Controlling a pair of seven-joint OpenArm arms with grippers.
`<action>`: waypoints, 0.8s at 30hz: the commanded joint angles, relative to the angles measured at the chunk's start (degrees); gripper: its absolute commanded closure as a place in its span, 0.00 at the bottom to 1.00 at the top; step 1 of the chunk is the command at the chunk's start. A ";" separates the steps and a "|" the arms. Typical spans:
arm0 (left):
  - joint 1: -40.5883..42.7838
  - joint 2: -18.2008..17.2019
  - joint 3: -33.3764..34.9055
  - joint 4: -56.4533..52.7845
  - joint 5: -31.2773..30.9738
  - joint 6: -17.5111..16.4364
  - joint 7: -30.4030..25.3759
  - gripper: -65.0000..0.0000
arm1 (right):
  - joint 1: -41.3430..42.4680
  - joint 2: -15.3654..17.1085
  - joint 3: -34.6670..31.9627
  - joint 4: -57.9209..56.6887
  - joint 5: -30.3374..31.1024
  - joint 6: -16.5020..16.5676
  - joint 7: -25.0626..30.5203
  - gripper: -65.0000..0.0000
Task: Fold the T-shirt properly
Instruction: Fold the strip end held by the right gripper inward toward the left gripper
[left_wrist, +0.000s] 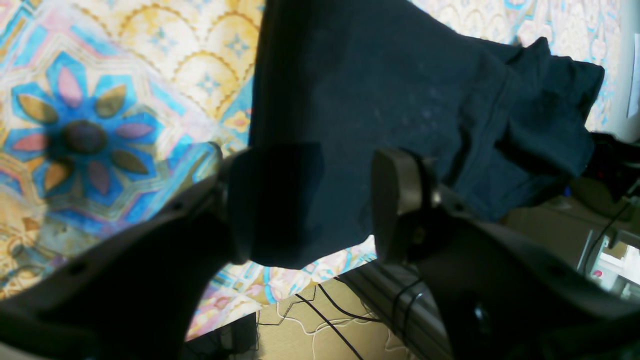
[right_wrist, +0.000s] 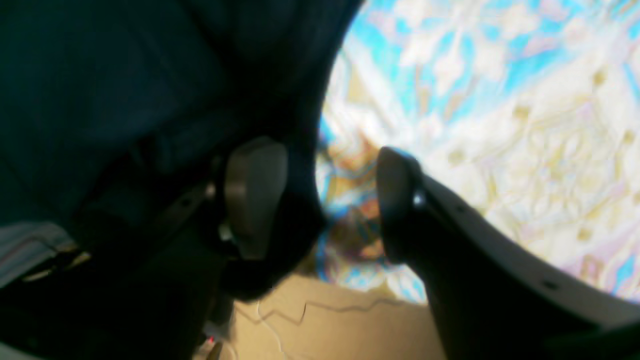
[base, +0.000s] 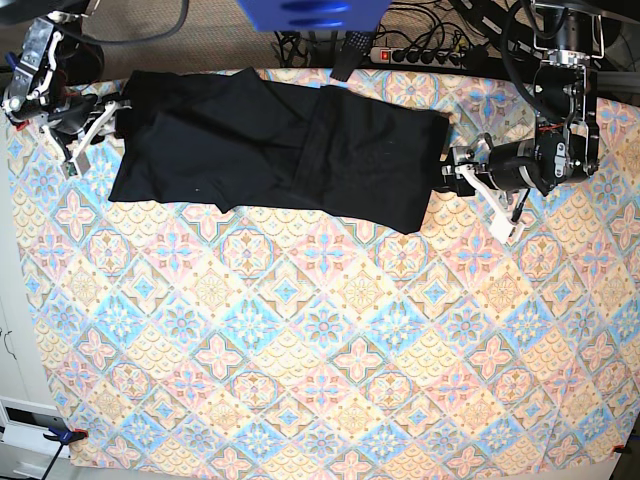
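From the left wrist camera I see the left pincer (left_wrist: 320, 205) standing wide, its two pads well apart. The black T-shirt (left_wrist: 380, 110) lies on the desk below them; no cloth lies against the left-hand pad, and the right-hand pad (left_wrist: 395, 200) is bare with a gap beside it. I would not call that a grip: the cloth lies below the open jaws, touching neither side.

From the right wrist camera the right pincer (right_wrist: 330, 200) is also wide. The T-shirt (right_wrist: 125, 90) fills the upper left of that frame and shows behind the left-hand pad (right_wrist: 255, 195); the other pad stands clear of it, with the patterned cloth showing through the gap. The picture is blurred, so I cannot tell whether the cloth rests on that pad, is caught on it, or does not touch it at all.

In the base view the T-shirt (base: 280, 145) lies spread across the upper part of the desk (base: 320, 340), stretched sideways along the far edge on the patterned cover, with a fold line running down near its middle. The left pincer (base: 455, 168) sits at the shirt's edge at the upper right of the frame, and the right pincer (base: 105, 122) sits at the opposite edge at the upper left. A power strip (base: 420, 56) and cables lie behind the desk at the top.
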 joint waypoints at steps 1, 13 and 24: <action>-0.63 -0.68 -0.21 0.91 -0.86 -0.09 -0.46 0.47 | 0.20 1.32 0.40 0.78 0.66 0.17 0.61 0.50; -0.63 -0.68 -0.21 0.91 -0.78 -0.09 -0.46 0.47 | 3.81 1.32 0.67 0.51 0.84 0.17 -0.09 0.33; -0.72 -0.68 -0.21 0.82 -0.78 -0.09 -0.46 0.47 | 4.60 2.02 0.84 1.04 16.75 0.17 -1.24 0.33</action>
